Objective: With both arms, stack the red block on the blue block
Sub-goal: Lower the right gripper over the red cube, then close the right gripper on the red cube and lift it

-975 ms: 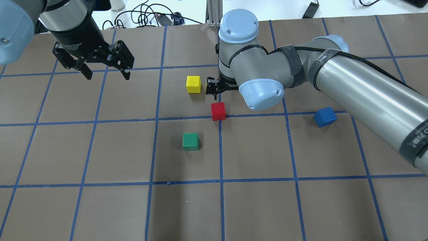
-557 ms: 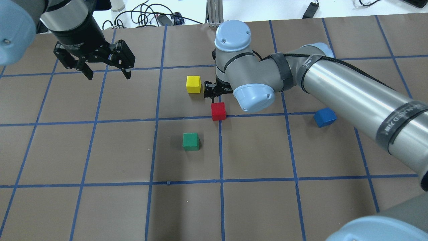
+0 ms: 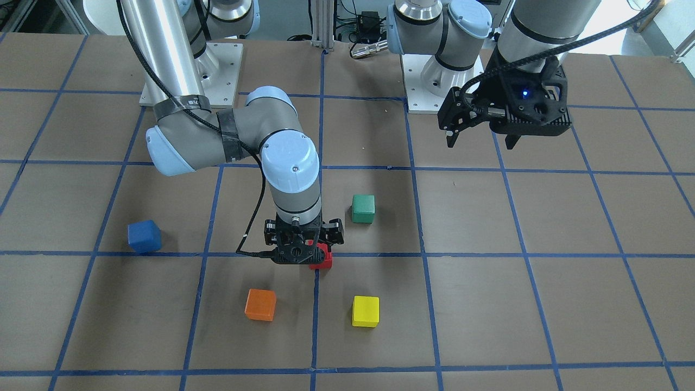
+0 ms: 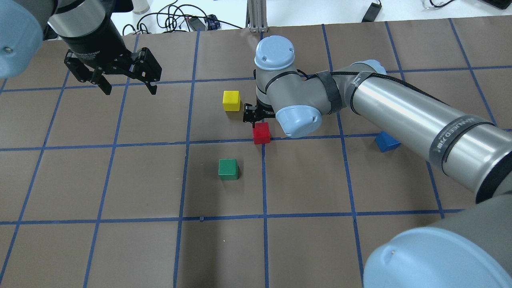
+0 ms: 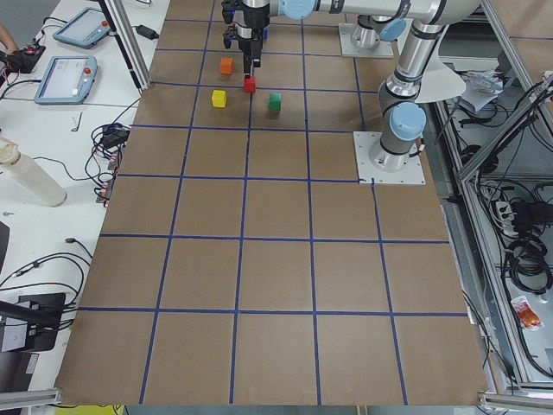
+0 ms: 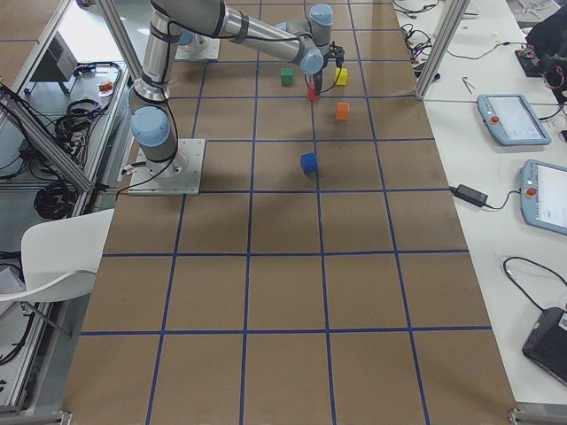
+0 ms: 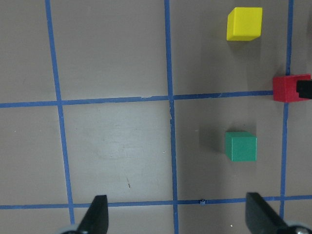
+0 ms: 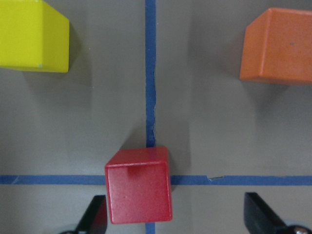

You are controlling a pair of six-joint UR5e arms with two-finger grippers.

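Now | right tool (image 8: 178, 217) spread by red block (image 8: 139, 190) | left tool (image 4: 129, 90) spread, raised | blue block (image 3: 144, 237) apart

1. Table (image 5: 276, 285): covered in brown paper, blue tape grid (image 4: 120, 220) marks it into squares.
2. White bench (image 5: 52, 130) along one long side, holding two teach pendants (image 5: 66, 78), a white tube (image 5: 30, 177) and loose cables (image 5: 43, 268).
3. Aluminium frame post (image 6: 440, 44) stands at the table's edge by the bench.
4. White chair (image 6: 58, 257) on the opposite side, over grey floor (image 5: 518, 173) with cable bundles.
5. Black cable tangle (image 4: 176, 18) on white surface past the far edge.
6. Light even, shadows soft.
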